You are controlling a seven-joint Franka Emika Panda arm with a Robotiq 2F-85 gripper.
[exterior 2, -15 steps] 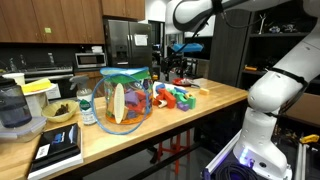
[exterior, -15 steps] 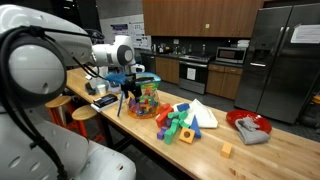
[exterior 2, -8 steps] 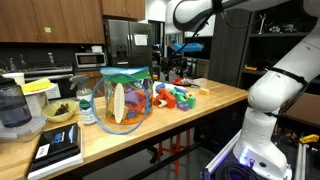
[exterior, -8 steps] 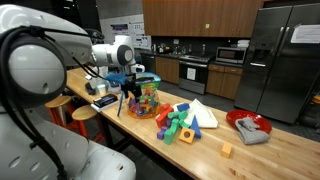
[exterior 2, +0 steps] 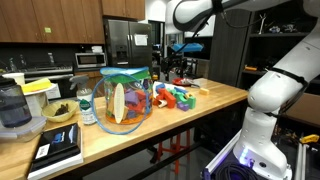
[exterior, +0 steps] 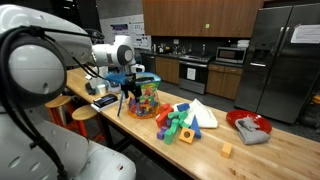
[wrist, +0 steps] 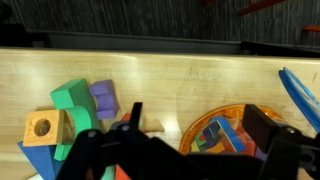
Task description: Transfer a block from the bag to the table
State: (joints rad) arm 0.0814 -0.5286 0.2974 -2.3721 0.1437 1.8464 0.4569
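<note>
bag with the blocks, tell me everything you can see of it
The bag is clear, roundish plastic with a bluish rim, standing upright on the wooden table. Multicoloured toy blocks fill it and show through its sides. Its mouth faces up, seemingly open. Beside it on the table lie loose blocks.
</note>
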